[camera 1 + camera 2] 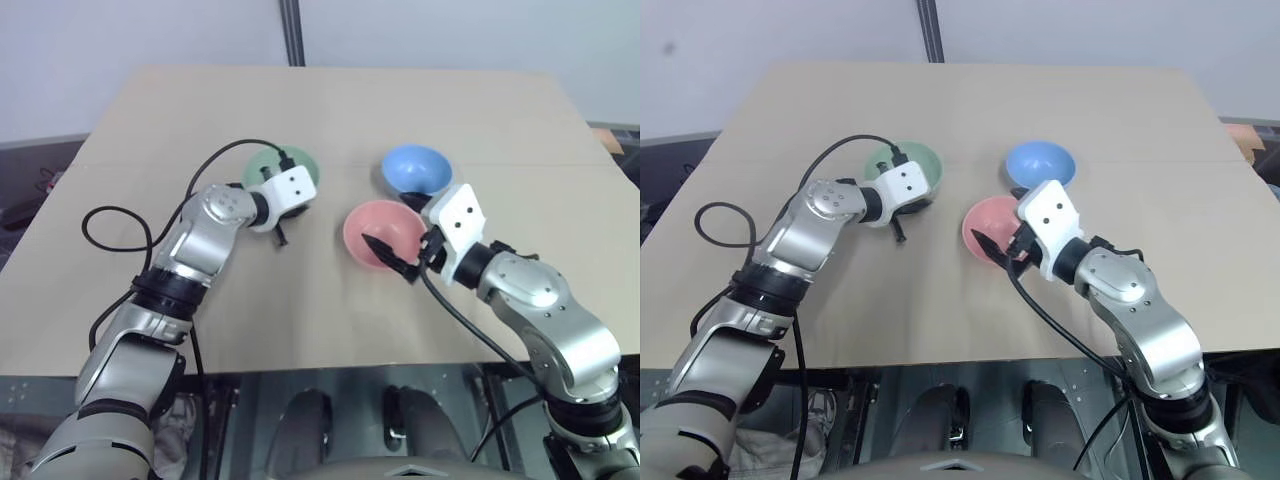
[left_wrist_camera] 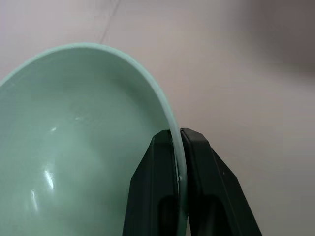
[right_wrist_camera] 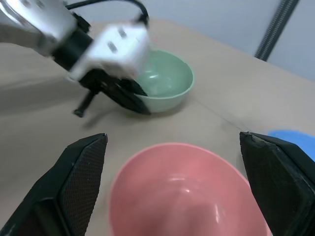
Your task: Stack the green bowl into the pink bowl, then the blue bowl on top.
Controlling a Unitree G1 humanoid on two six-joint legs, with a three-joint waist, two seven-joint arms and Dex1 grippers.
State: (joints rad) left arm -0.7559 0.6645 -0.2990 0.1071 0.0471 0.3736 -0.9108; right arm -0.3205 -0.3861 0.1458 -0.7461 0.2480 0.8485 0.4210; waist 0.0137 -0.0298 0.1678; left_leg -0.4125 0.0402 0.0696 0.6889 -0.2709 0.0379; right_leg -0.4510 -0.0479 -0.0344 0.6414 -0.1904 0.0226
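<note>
On the tan, matte table (image 1: 330, 330), whose top looks like plain board with a faint seam running across its far part, three small round bowls of smooth glossy plastic sit in a loose cluster. Farthest left is the green bowl (image 1: 264, 166), pale sage, its inner wall glossy enough to catch small highlights in the left wrist view. The left gripper (image 2: 178, 140) is clamped on that bowl's near rim, one black finger inside the wall and one outside, so the thin rim is pinched between them. Its wrist housing is a white block with two small dark dots, and a black cable loops from it over the table.

Right of the green bowl and apart from it lies the pink bowl (image 1: 385, 232), salmon in colour, upright and empty. Just beyond it, to the far right, stands the blue bowl (image 1: 415, 168), sky-blue and also empty; the two sit very close.

Over the near right edge of the pink bowl hovers the right gripper (image 3: 177, 191), its two black fingers (image 3: 81, 182) with cross-hatched pads spread wide apart, grasping nothing. No writing or brand mark can be read anywhere.
</note>
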